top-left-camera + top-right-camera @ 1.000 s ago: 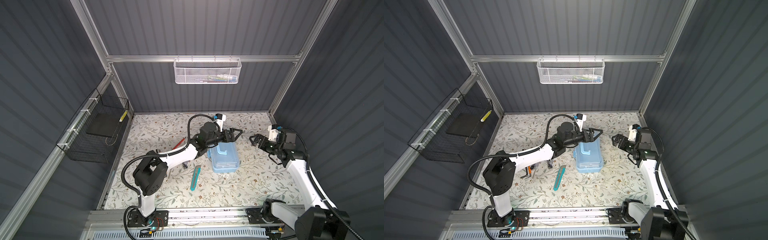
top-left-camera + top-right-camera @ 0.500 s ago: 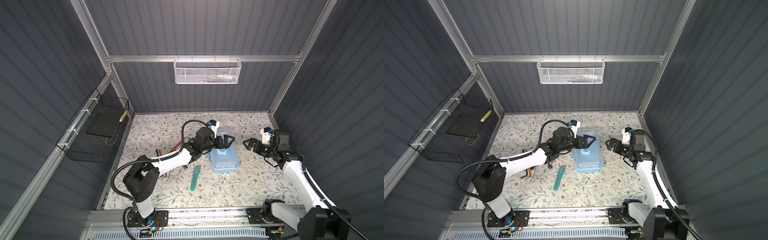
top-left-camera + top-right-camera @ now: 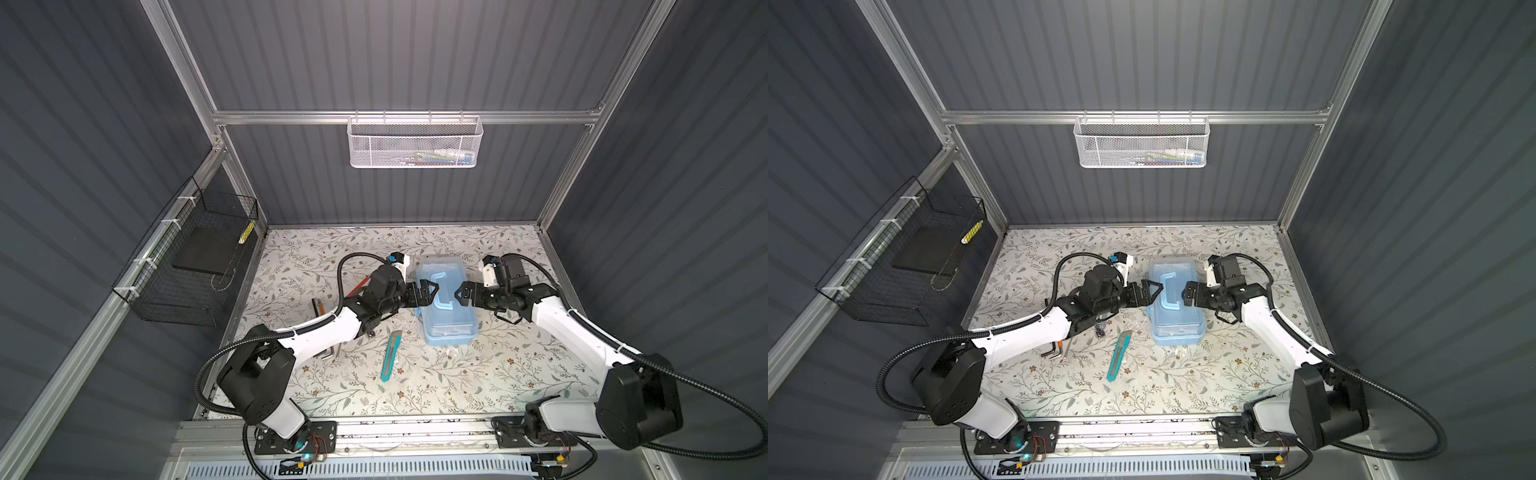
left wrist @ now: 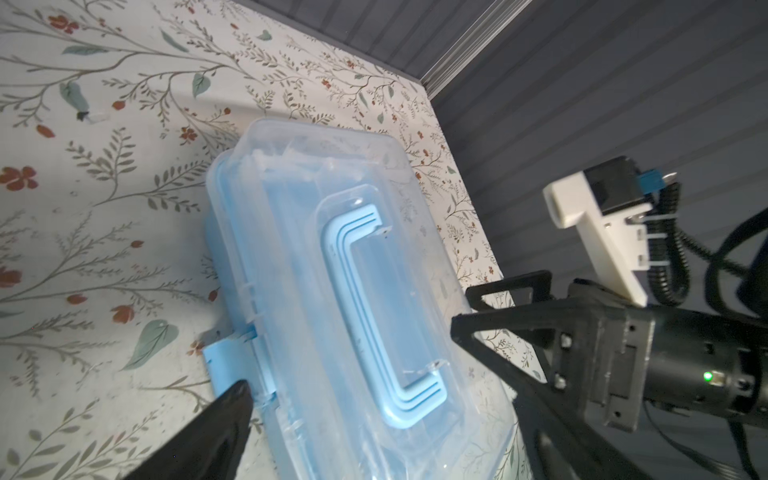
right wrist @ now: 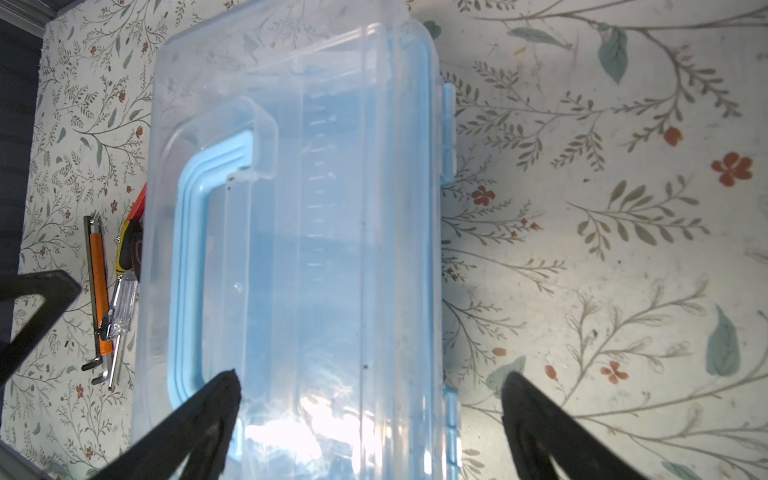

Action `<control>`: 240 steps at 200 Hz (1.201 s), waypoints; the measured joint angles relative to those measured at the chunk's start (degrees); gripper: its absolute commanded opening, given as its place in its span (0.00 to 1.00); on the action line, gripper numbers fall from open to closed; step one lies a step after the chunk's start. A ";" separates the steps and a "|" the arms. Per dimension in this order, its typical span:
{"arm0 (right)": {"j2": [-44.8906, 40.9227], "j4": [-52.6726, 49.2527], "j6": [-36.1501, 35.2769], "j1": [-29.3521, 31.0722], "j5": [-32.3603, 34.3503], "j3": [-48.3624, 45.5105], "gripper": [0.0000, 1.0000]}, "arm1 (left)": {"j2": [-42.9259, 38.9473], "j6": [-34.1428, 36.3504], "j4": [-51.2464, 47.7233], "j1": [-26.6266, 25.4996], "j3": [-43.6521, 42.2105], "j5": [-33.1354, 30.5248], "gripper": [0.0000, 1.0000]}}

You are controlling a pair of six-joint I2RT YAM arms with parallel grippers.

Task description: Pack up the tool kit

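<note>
The tool kit (image 3: 446, 316) is a light-blue box with a clear lid lying shut on the floral mat, its arched handle (image 3: 441, 291) folded flat on top. In both top views my left gripper (image 3: 432, 293) sits at the kit's left edge and my right gripper (image 3: 458, 295) at its right edge, tips facing across the handle. Both are open and hold nothing. In the left wrist view the left gripper (image 4: 382, 436) straddles the kit (image 4: 332, 270) near the blue latch (image 4: 228, 357). The right gripper (image 5: 370, 399) spans the lid (image 5: 311, 208).
A teal utility knife (image 3: 390, 353) lies just left of the kit's near end. Hex keys (image 3: 328, 351), a screwdriver (image 5: 120, 291) and a red-handled tool (image 3: 359, 284) lie under the left arm. A white mesh basket (image 3: 415, 143) hangs on the back wall, a black wire basket (image 3: 191, 266) on the left wall.
Both arms have closed in on the kit. The left gripper drew back and down to its left edge; the right gripper moved left to its right edge. Both stayed open.
</note>
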 measured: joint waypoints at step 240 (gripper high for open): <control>15.58 -11.43 -3.26 9.29 14.21 17.35 0.74 | -1.75 -0.33 -0.15 2.47 -5.35 0.24 1.00</control>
